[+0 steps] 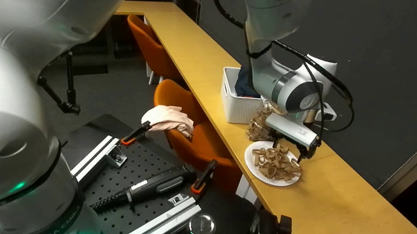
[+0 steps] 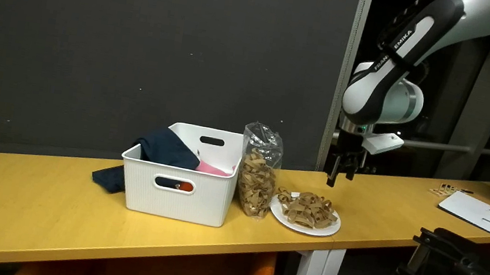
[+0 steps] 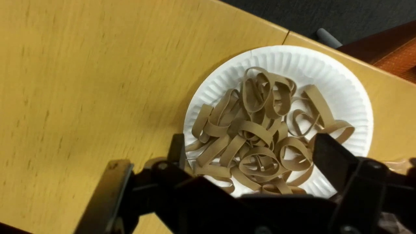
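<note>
1. White paper plate [image 3: 362,105] — round, with a fluted rim; it rests on the wooden table [image 3: 97,81], close to the table's edge.
2. Flat tan bands [image 3: 255,128] — a loose, tangled heap of loops on the plate, some standing on edge, others lying across one another; a few reach the rim.

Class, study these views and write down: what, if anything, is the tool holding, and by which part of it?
Nothing is held. The tool stands open near the tan loops on the white plate, with no loop gripped between its fingers.
</note>
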Motion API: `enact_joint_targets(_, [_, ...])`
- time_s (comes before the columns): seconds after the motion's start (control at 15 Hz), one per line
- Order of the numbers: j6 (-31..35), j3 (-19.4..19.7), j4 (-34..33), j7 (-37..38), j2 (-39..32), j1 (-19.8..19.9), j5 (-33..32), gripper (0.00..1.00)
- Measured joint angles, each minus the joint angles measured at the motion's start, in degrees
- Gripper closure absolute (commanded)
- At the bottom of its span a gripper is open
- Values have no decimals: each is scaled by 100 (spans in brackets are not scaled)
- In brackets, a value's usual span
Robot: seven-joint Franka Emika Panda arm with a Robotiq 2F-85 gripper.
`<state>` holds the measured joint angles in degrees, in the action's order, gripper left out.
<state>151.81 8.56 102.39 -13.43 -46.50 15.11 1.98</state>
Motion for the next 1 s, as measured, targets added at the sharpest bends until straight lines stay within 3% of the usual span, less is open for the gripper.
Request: enact_joint_targets(1.0, [13, -61, -1508, 10, -1614, 35, -157, 0])
